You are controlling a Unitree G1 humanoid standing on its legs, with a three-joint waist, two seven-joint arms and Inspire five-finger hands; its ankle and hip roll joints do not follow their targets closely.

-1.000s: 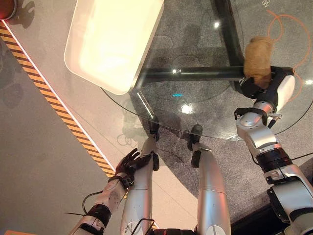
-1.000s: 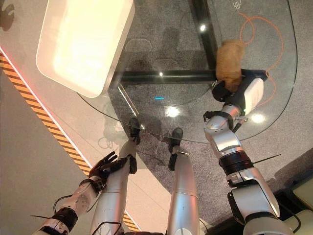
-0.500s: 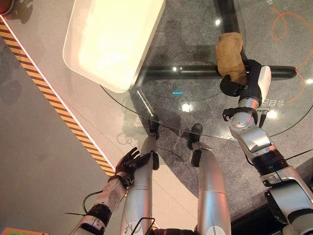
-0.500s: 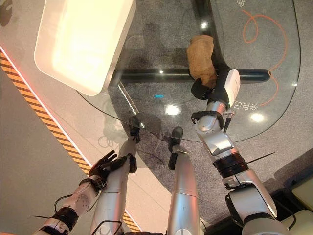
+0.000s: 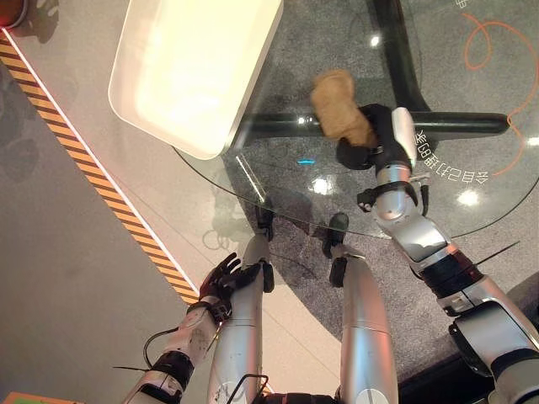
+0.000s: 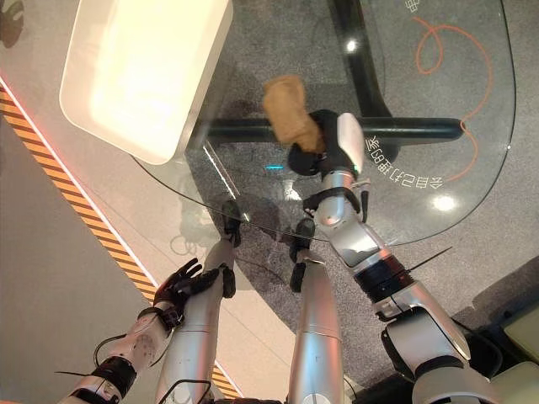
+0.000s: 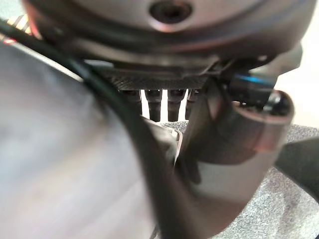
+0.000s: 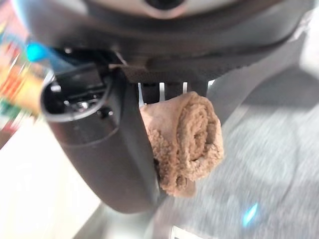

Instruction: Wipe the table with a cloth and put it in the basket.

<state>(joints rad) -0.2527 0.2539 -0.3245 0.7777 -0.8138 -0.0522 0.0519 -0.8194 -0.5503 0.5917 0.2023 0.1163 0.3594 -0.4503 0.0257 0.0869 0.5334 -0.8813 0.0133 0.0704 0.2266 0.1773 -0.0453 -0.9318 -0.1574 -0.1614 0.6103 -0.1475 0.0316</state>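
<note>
Now | cloth [image 5: 338,115]: tan, fuzzy, rolled | gripped by right robot hand [image 5: 369,145]

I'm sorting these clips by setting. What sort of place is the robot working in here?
Probably a demo or test floor, not a home: a glass table with printed markings, a hazard-striped line on the grey floor, and a white basket. The right hand holds a brown cloth.

Your two head cameras look straight down from high up, side by side, and both show the same glass table [image 5: 278,198]. Each wrist camera looks along its own hand from very close.
</note>
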